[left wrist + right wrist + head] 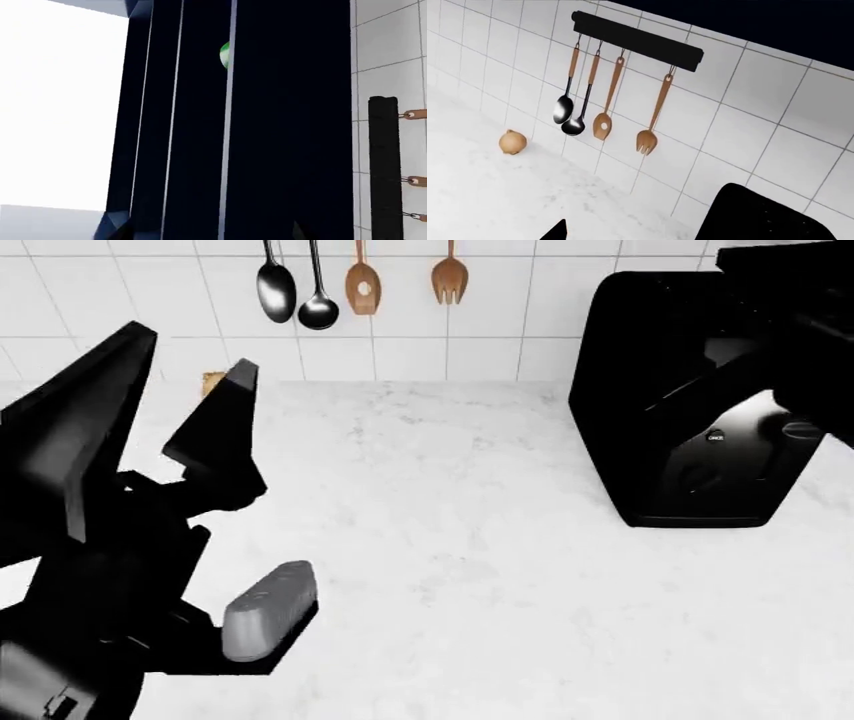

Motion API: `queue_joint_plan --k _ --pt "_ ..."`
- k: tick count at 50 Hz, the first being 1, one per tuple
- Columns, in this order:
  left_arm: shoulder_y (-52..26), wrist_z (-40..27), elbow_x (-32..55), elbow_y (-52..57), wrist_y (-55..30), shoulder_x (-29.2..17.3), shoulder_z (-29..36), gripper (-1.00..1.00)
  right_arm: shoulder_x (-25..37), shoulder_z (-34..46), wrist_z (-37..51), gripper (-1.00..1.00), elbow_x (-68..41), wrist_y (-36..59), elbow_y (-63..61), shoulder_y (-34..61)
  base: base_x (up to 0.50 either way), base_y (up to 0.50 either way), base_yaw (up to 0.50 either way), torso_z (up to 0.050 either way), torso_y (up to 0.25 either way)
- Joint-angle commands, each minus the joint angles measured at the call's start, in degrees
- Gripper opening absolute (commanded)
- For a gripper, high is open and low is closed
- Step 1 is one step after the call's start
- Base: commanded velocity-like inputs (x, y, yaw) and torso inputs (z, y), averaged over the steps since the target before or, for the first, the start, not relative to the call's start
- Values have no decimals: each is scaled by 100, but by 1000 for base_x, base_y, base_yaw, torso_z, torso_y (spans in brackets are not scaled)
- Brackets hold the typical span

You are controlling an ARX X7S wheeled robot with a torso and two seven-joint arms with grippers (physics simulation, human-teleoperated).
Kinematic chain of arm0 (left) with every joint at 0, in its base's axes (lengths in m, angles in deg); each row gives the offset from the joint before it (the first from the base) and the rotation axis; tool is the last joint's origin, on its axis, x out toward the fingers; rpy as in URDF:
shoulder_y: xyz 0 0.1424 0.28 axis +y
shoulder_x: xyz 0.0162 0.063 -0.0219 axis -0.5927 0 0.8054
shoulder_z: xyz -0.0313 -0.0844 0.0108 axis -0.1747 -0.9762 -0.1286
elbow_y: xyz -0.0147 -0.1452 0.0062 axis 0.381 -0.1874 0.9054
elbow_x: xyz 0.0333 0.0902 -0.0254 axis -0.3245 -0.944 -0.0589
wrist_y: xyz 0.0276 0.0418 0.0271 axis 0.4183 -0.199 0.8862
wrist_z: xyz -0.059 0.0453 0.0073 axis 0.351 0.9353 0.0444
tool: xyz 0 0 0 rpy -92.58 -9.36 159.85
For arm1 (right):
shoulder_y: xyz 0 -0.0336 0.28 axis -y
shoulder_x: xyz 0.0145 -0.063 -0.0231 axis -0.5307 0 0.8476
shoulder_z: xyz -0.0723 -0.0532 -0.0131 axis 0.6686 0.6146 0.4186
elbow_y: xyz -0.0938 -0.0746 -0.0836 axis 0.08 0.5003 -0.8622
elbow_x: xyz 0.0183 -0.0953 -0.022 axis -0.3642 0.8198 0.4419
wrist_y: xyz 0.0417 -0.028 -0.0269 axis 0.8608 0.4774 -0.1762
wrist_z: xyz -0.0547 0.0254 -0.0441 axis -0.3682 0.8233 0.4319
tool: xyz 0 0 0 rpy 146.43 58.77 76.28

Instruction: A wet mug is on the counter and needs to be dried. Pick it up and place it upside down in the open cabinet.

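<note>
Up high, left tool beside the dark cabinet, grip unclear; mug barely visible.

White square wall tiles carry a black rail hung with spoons and wooden utensils; above sit dark, possibly navy, cabinets.

White marble counter bearing black toaster and tan onion.
</note>
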Motion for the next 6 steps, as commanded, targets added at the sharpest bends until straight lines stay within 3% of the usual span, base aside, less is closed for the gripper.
queue_joint_plan --k 1,6 --pt "-68 113 2367 566 -132 32 -1078 100 293 -196 -184 100 182 -277 -184 -604 0 0 0 0 0" --pt "32 431 4377 590 -339 267 -2320 100 385 -313 -246 100 257 -438 -298 -994 0 0 0 0 0"
